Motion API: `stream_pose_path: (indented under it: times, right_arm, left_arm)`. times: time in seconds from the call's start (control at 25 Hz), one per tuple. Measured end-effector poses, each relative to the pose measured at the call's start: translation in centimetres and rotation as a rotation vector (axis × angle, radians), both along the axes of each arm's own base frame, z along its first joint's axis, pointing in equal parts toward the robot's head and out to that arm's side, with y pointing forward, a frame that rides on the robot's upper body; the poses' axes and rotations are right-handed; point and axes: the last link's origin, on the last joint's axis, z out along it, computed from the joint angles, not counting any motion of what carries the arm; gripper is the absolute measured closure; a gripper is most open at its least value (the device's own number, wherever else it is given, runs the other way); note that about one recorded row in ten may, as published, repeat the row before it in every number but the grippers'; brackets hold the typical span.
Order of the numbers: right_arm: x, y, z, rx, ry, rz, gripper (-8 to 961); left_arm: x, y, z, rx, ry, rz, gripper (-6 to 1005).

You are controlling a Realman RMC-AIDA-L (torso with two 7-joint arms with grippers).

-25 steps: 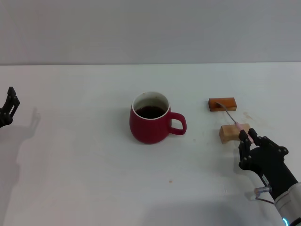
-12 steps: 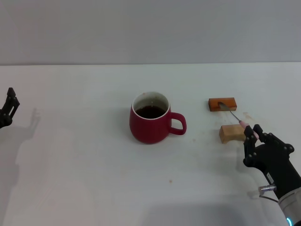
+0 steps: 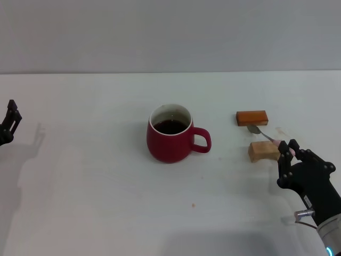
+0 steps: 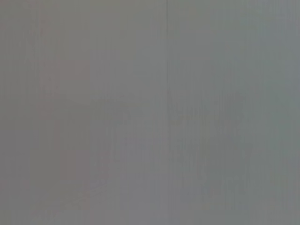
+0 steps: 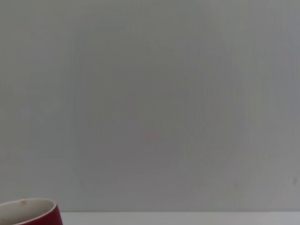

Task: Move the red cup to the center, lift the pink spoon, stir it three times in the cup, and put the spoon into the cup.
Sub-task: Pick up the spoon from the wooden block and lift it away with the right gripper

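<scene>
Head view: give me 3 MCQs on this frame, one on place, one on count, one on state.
1. Where is the red mug on the table?
A. near the middle
B. at the far left edge
C. on the orange block

2. How many small blocks lie to the right of the mug?
A. one
B. two
C. four

3. What is the right hand doing?
A. hanging far from everything
B. holding the mug's handle
C. closed on the pink spoon

Answers:
1 A: the mug stands about mid-table, handle toward the blocks.
2 B: an orange block and a pale wooden block.
3 C: its fingers pinch the spoon's pink handle end, the metal bowl reaching out between the blocks. The left hand sits idle at the table's left edge.
</scene>
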Motion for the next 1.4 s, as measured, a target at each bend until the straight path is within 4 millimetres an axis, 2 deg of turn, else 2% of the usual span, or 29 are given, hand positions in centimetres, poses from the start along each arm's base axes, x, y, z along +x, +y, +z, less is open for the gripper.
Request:
stream_pose_path:
  times: [0.88,1.4]
  right_arm:
    - [-0.3,0.2,0.5,0.032,0.005,0.026,820]
    - [-1.6,0.3,1.2,0.078,0.037,0.09,820]
  left_arm:
    - [0.1,0.0,0.0,0.001,-0.001,-0.002,157]
    - [0.1,0.1,-0.1,-0.004,-0.001,0.001,156]
